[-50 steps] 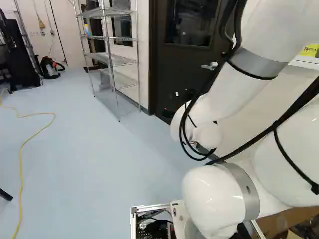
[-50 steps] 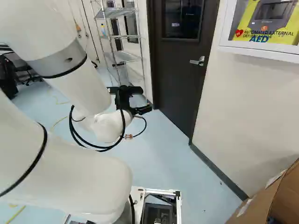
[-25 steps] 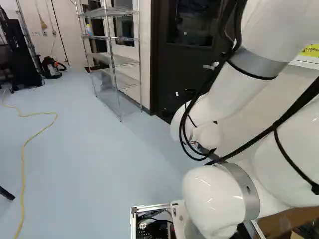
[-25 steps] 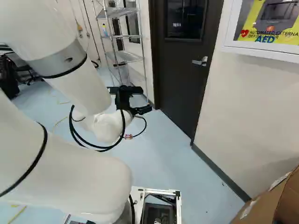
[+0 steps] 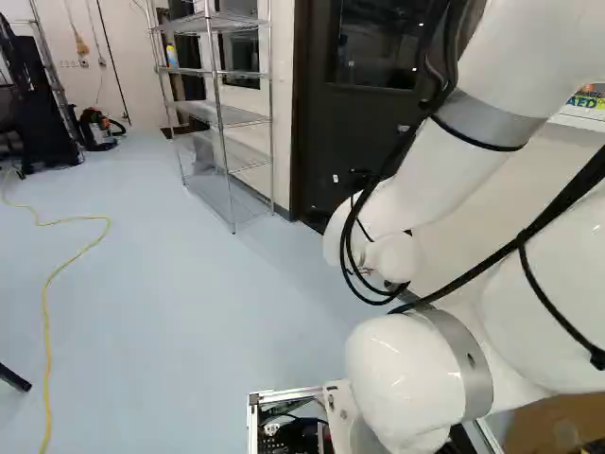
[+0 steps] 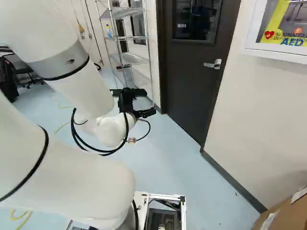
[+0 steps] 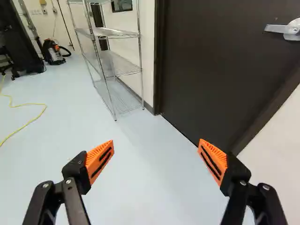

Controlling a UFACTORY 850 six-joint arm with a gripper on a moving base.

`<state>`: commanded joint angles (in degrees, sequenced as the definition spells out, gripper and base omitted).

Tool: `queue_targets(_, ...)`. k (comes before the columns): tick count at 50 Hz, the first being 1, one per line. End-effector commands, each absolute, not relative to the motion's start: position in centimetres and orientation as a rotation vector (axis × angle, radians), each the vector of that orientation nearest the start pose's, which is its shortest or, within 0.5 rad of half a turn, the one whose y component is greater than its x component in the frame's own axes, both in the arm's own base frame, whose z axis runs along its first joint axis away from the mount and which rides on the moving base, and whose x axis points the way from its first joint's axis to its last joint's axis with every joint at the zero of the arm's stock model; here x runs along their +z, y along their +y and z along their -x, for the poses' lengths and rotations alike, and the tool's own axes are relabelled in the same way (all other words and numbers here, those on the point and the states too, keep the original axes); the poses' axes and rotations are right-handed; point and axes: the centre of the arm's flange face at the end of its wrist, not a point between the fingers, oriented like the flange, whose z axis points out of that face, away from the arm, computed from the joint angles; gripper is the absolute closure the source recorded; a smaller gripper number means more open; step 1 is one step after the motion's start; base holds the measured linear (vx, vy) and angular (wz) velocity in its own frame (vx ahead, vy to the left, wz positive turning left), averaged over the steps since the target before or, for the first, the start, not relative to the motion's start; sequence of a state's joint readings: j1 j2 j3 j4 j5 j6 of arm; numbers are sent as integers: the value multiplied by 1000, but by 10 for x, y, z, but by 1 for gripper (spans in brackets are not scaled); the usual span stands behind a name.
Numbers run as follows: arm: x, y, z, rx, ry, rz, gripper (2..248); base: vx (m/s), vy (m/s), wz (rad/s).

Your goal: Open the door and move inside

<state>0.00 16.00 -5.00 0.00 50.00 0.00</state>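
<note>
In the right base view, my black gripper hangs above the floor, short of the dark door. The door stands closed in its frame; its silver lever handle is on the side near the defibrillator cabinet. From the wrist, the gripper is open, its orange-padded fingers wide apart with only floor between them. Ahead of the fingers and off to one side, the door and the handle show, not touched. The arm hides part of the door in the left base view.
A wire shelf rack stands beside the door. White wall and a defibrillator cabinet flank the handle side, with a cardboard box close by. A yellow cable lies on the floor; a vacuum cleaner stands farther back.
The base has moved: door, handle, rack and cabinet have shifted rightward in the base views, and the door looks slightly larger. The arm keeps its pose against its lowest joint.
</note>
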Motion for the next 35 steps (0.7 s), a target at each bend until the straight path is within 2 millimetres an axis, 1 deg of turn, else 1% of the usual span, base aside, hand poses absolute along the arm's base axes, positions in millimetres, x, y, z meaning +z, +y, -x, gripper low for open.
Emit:
queue_targets(11, 366, 0, -270, -1824, 0, 2558, 3, 99, 134, -22)
queue_targets(17, 366, 0, -270, -1824, 0, 2558, 3, 115, 123, -150)
queue_targets(35, 366, 0, -270, -1824, 0, 2558, 3, 117, 80, -289)
